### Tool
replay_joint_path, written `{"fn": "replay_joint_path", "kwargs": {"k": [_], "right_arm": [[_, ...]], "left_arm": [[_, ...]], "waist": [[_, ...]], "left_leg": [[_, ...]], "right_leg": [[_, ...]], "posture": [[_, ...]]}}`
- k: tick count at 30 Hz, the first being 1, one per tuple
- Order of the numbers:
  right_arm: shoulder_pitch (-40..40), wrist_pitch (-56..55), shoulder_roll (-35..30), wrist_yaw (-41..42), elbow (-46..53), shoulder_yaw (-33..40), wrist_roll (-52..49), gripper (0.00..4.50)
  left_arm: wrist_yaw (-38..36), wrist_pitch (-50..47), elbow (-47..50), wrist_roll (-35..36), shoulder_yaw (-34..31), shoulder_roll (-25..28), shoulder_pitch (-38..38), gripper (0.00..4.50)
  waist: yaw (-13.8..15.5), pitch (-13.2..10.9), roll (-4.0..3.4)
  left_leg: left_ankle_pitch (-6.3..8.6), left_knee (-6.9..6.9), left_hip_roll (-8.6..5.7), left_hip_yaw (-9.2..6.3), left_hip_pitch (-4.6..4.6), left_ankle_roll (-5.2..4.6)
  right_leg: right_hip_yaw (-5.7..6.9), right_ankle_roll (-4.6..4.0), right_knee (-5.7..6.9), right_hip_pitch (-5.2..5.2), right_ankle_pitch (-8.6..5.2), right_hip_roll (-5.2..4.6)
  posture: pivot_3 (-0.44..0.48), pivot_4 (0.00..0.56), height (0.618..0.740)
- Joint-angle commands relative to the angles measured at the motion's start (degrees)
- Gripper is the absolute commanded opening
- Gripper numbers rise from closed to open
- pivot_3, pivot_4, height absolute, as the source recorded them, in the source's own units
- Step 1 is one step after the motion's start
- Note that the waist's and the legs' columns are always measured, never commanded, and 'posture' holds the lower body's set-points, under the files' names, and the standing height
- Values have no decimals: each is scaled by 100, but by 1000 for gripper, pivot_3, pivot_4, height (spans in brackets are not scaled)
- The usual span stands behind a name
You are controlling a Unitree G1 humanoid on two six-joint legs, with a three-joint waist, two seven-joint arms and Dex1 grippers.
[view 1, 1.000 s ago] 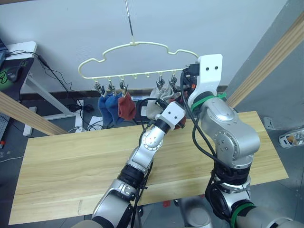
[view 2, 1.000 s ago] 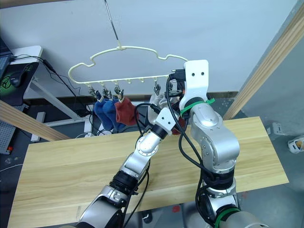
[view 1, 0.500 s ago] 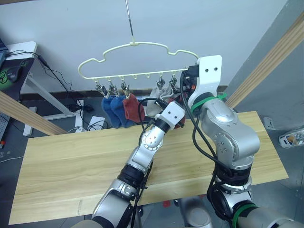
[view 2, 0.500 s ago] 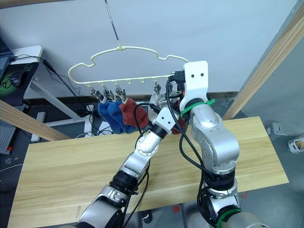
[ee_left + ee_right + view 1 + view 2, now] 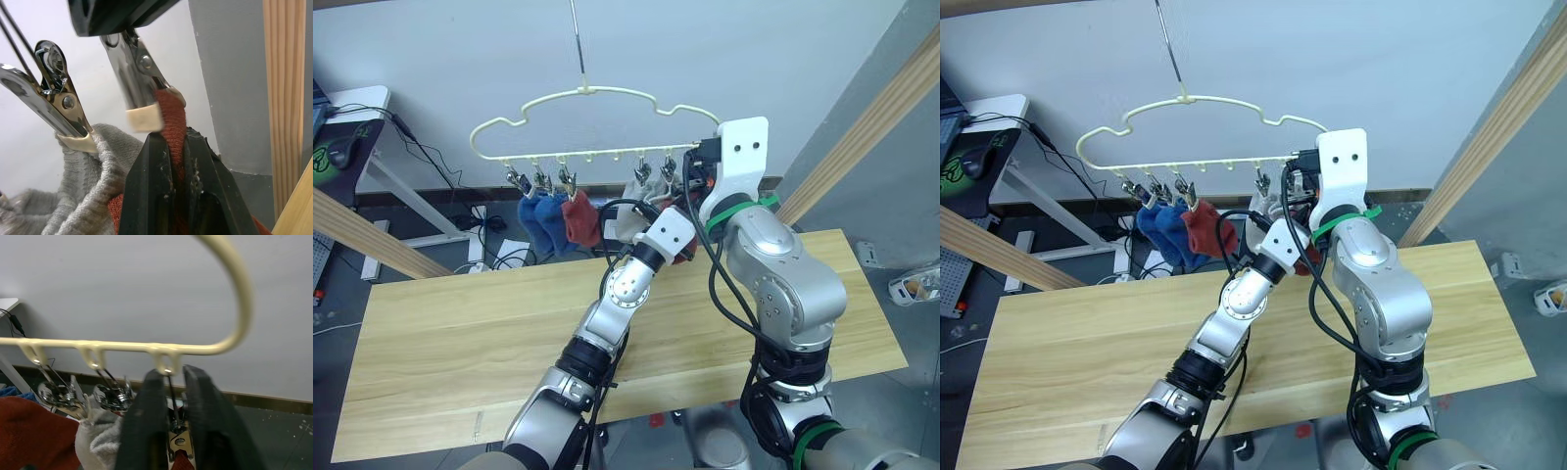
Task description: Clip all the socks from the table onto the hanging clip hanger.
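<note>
Nearest to me: long light-yellow wooden plank table, with no socks lying on its boards.
Left gripper: raised beyond the table's far edge; I see its black fingers clamped on the cuff of a rust-red knit sock, just under the jaws of the last metal clip.
Right gripper: fingers squeezing that same clip by its upper end.
Hanger contents: pale-yellow cloud-outline clip hanger carries two bright blue socks, a rust-red sock, and light grey socks beside the held one.
</note>
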State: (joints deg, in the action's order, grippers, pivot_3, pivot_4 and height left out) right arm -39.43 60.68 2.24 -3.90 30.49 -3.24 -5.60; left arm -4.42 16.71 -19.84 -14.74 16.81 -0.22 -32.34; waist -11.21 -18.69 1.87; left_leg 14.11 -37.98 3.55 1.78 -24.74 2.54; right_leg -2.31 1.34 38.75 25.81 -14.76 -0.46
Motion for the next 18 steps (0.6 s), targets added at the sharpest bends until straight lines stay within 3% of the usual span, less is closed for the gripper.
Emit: {"fn": "replay_joint_path", "kwargs": {"k": [1, 2, 6, 14, 18], "right_arm": [[17, -22, -19, -6, 117, 34, 32, 1975], [19, -17, -23, 0, 118, 29, 29, 2319], [31, -29, -27, 0, 133, 27, 23, 2319], [147, -68, -115, 67, 293, 72, -27, 2348], [412, -152, -450, 299, 543, 16, -34, 2348]], "left_arm": [[30, 106, 303, 18, -16, -111, -96, 0], [34, 101, 300, 15, -17, -113, -98, 0], [47, 75, 285, 12, -30, -110, -102, 0], [-313, 27, 406, 363, -115, -66, 32, 2474], [-1145, -378, 910, 967, -108, 144, 472, 3644]], "waist": [[-2, 0, 0], [-2, 0, 0], [-2, 0, 0], [-3, 0, 0], [-4, 3, -3]], "left_leg": [[0, 0, 0, 0, 0, 0], [0, 0, 0, 0, 0, 0], [0, 0, -1, 0, 1, 0], [0, -1, -1, 1, 2, 0], [0, 0, 0, 0, 1, 0]], "right_leg": [[0, 0, 0, 0, 0, 0], [0, 0, 1, 0, 0, 0], [1, 0, 3, 0, 0, 1], [0, 0, 6, 0, 0, 1], [-2, 1, 8, 0, -1, 1]], "posture": [[-317, 315, 740], [-317, 315, 740], [-315, 315, 740], [-310, 308, 740], [-309, 302, 740]]}}
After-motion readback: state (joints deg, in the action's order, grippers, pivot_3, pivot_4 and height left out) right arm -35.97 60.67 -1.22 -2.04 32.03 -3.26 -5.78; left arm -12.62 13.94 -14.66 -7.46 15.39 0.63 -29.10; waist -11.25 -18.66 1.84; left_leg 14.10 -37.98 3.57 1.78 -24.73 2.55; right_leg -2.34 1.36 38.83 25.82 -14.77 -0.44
